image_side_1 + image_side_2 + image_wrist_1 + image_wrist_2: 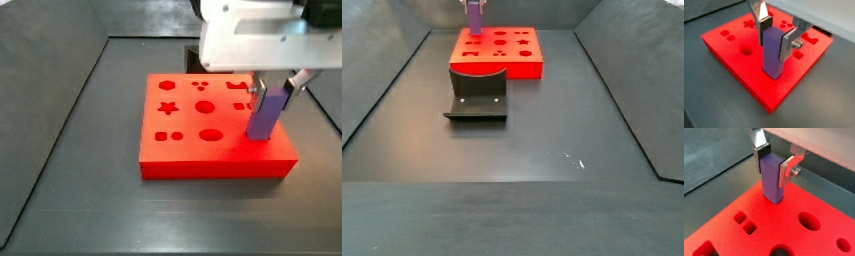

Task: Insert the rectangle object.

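Observation:
My gripper is shut on the rectangle object, a purple-blue bar held upright by its upper part between the silver fingers. The bar's lower end meets the top of the red block close to one edge. I cannot tell how deep it sits there. Both wrist views show the grip and the bar over the block. In a side view the bar stands at the block's right front part, under the gripper. It also shows far off in a side view.
The red block's top has several shaped holes: a star, rounds, small squares. A dark grey curved holder stands on the dark floor in front of the block. Raised dark walls border the floor.

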